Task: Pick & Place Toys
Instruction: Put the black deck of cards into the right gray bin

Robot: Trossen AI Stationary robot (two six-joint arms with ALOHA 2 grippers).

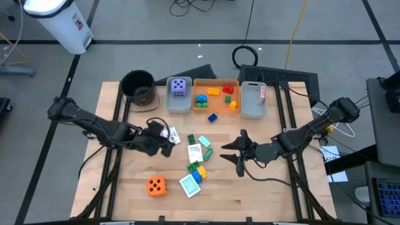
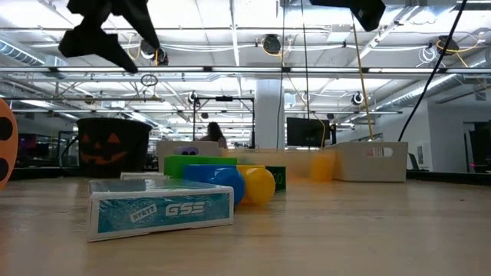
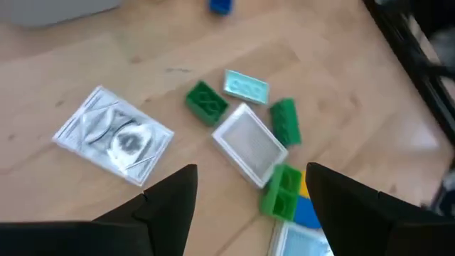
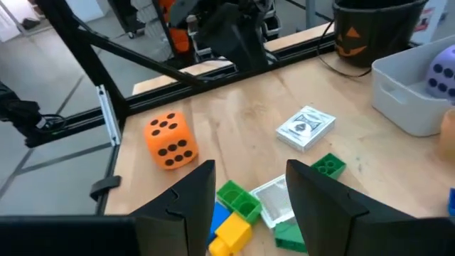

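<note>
Wooden table [image 1: 262, 187] held a loose toy cluster mid-table: green bricks [image 3: 207, 102], flat cards [image 3: 250, 142], orange die [image 1: 156, 185] apart; left gripper [image 1: 164, 141] and right gripper [image 1: 239, 152] hovered open, empty; bricks probably light, rigid, pinchable across sides; cards thin, slippery.

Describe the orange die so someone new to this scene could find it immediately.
Start at the wooden table and look to its near edge, on the left arm's side. The orange die sits there alone, left of the brick-and-card cluster. Unlike the purple die, it lies outside any bin.
</note>
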